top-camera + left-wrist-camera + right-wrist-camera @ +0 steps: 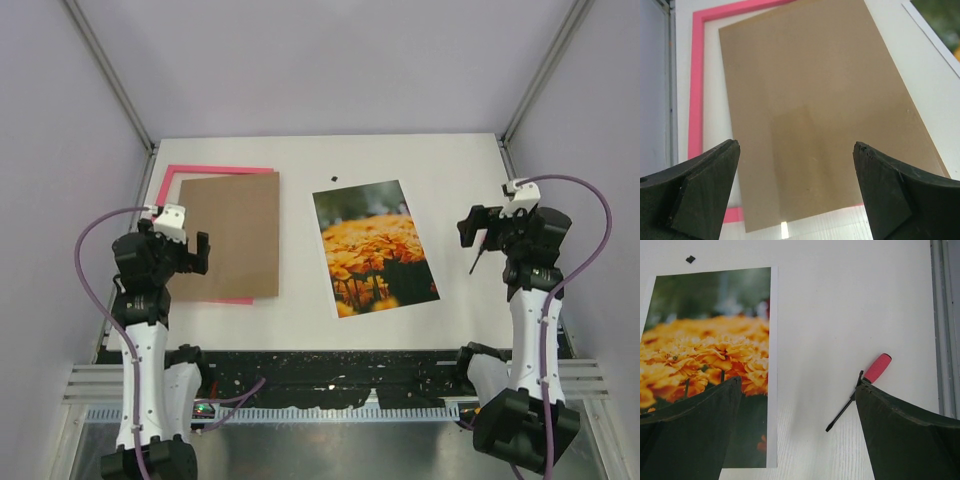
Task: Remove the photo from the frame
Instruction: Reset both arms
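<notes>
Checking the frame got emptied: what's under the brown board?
The frame lies under the board. Its top rail, left rail and part of the bottom rail show. The right rail is covered, and anything else beneath the board cannot be seen.

Lot: two robot arms, white shells on black joints, dark pincers.
The left arm point(148, 365) and right arm point(530, 330) each had glossy white moulded link shells, black joint housings and a black base. One mauve cable point(85, 255) looped outward beside the left arm, and a second mauve cable point(603, 215) did so beside the right. A small white block point(170, 215) capped each wrist. The left pincer point(796, 190) and right pincer point(797, 430) each bore two matte, near-black, wedge-shaped fingers point(700, 195) with faintly scuffed edges.
</notes>
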